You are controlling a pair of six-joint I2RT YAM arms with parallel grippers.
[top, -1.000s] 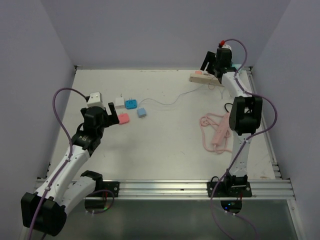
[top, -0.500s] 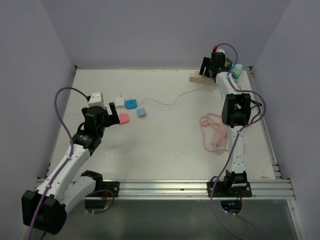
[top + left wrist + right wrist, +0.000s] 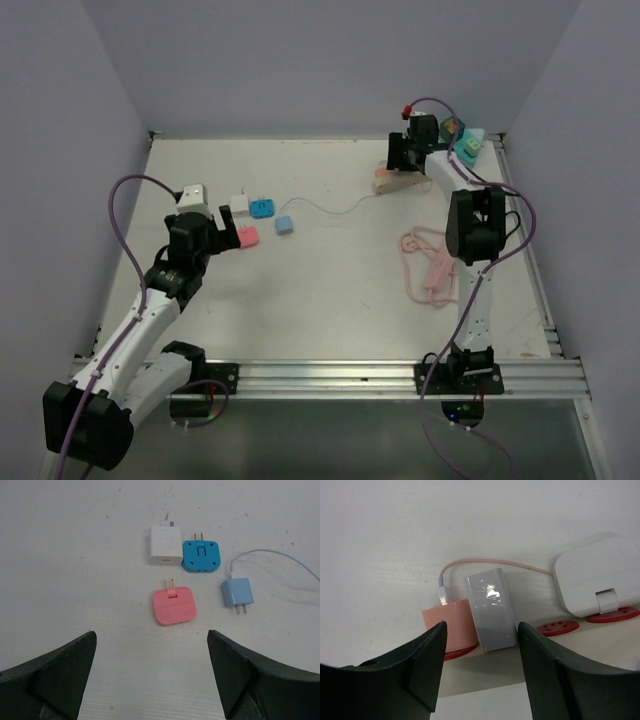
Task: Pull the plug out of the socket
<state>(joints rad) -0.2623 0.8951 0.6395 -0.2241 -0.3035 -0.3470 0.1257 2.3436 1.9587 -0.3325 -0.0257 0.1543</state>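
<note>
Over at the far right of the bench [image 3: 330,300] the right pincer [image 3: 481,630] hangs above the beige power strip [image 3: 485,672] with its fingers spread. A grey plug [image 3: 490,611] stands between them, seated in the strip and ungrasped. A pink plug [image 3: 451,624] sits just beside it, and a white adapter [image 3: 590,577] further along. The left pincer [image 3: 150,640] is released too, hovering on the left near four loose pieces: a pink adapter [image 3: 173,606], a white charger [image 3: 166,546], a blue adapter [image 3: 201,556] and a pale blue charger [image 3: 237,592].
</note>
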